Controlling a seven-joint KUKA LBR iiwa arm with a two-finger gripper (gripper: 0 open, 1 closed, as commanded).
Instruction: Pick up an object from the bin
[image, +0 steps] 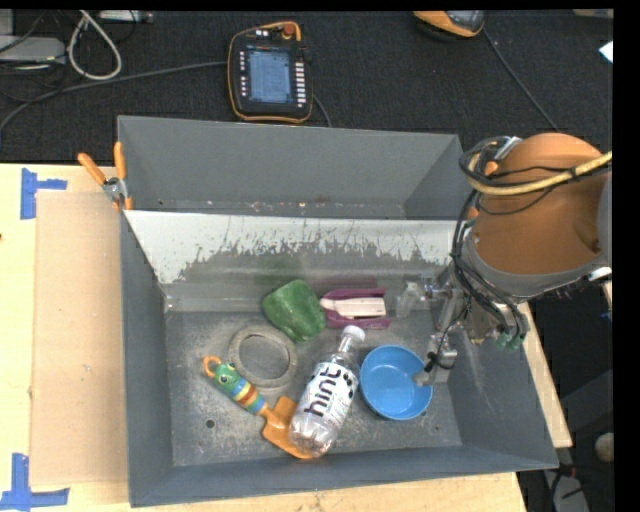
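Gripper (437, 362) positioned at right rim of blue bowl (385, 398); grip state cannot be told. Bowl may be tipped toward water bottle (326, 392) if rim clipped.

"hint" in black letters on the white label of the clear plastic bottle (325, 398) lying in the bin, smaller print below it probably illegible, no other readable text

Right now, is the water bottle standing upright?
No, the water bottle lies on its side beside the blue bowl.
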